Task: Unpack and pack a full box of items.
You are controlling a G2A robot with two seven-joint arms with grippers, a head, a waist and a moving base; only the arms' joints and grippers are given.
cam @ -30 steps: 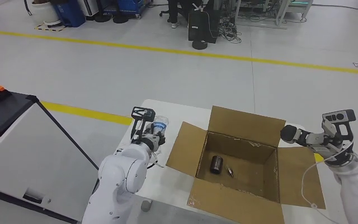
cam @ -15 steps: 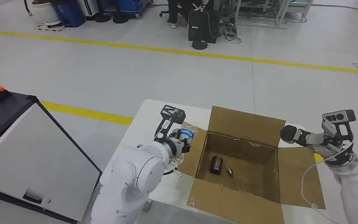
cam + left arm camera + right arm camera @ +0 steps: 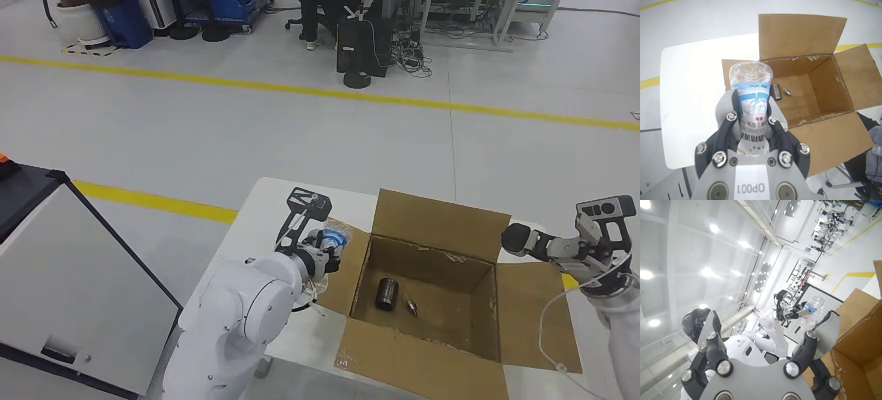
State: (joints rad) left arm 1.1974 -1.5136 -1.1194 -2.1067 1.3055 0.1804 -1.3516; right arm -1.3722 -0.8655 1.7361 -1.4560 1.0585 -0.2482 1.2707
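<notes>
Bottle [image 3: 750,91] is clamped in the left gripper [image 3: 752,106] over the box [image 3: 802,34] flap, which could get clipped. Right gripper [image 3: 772,315] is spread wide.

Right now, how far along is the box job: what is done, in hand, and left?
Done: the cardboard box stands open, with a dark cylinder and a small metal fitting on its floor. In hand: the left gripper is shut on a clear bottle by the box's flap. Left: the bottle is not yet inside; the right gripper is open.
</notes>
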